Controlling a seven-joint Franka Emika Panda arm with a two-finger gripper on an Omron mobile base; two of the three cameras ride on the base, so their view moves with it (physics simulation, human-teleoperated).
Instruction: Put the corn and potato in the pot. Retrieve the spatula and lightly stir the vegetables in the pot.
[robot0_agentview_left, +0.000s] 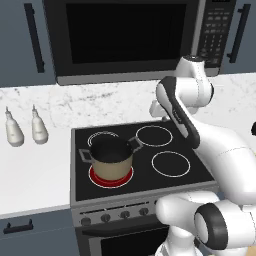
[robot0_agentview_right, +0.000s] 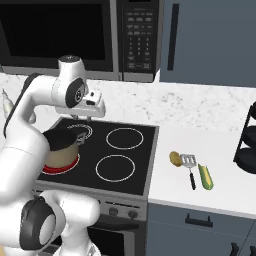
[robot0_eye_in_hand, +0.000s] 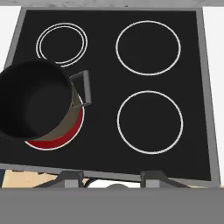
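Observation:
The tan pot (robot0_agentview_left: 112, 167) (robot0_agentview_right: 60, 155) (robot0_eye_in_hand: 66, 126) stands on the front left burner, which glows red, and its dark inside holds nothing. On the white counter right of the stove lie the potato (robot0_agentview_right: 175, 159), the grey slotted spatula (robot0_agentview_right: 189, 167) and the green-and-yellow corn (robot0_agentview_right: 205, 176), side by side. My gripper (robot0_agentview_right: 86, 118) (robot0_eye_in_hand: 113, 179) hangs high over the middle of the cooktop and points down. Its fingers are apart with nothing between them. It is well above and to the right of the pot, far from the vegetables.
The black cooktop (robot0_eye_in_hand: 105, 87) has three unlit ring burners. A microwave (robot0_agentview_left: 125, 35) hangs over the stove. Two white bottles (robot0_agentview_left: 14, 131) stand on the left counter. A dark tiered rack (robot0_agentview_right: 247, 145) sits at the far right of the counter.

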